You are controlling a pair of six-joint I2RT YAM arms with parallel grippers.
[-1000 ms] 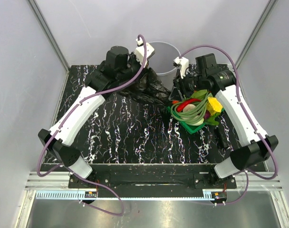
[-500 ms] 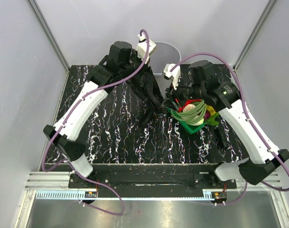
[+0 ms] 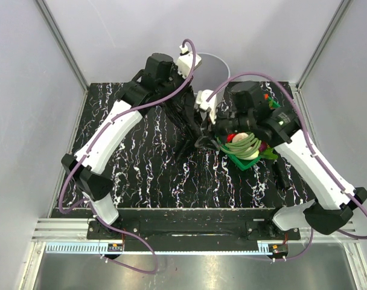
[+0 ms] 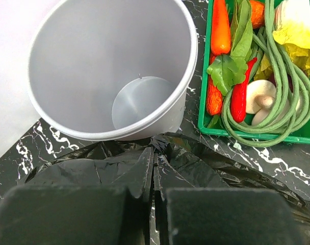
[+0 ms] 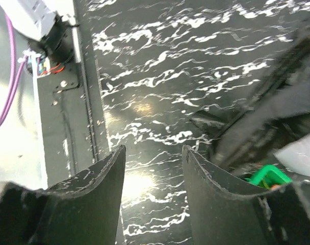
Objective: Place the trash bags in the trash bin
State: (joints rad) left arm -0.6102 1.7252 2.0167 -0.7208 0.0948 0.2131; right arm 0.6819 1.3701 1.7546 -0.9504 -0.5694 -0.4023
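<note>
Left wrist view looks down past the left fingers [image 4: 139,206], which are clenched on a fold of the trash bag [image 4: 109,168]. The black film is squeezed up into the narrow slit between them. Directly ahead of these fingers stands the trash bin [image 4: 53,115], upright and open, with nothing inside. Its wall is touching or almost touching the bunched film. Ahead and to the right of the fingers, just beside the bin, is the green basket [image 4: 208,127] full of vegetables [image 4: 247,92].

From the top external view the bag hangs below the left fingers as a long dark strip. Its lower end seems to reach the bench [image 3: 141,169], so the bag is not yet in the bin.

The right fingers [image 5: 201,173] stand parted and grasp nothing; between them only the bench shows. The dark folds of the bag lie ahead and to the right of them, near but not touching.

I judge the film to be very light and soft, with no stiffness, so it will sag and trail under any hold. It is also glossy and probably slippery, and 1 thin layer may slide out of a pinch. A gathered fold of several layers is the safer place to take. The loose lower part could catch on the bin's rim or brush the basket. The hanging end, where it bunches, looks to me the best place for the right fingers, so that 2 holds carry the whole bag over the rim.
</note>
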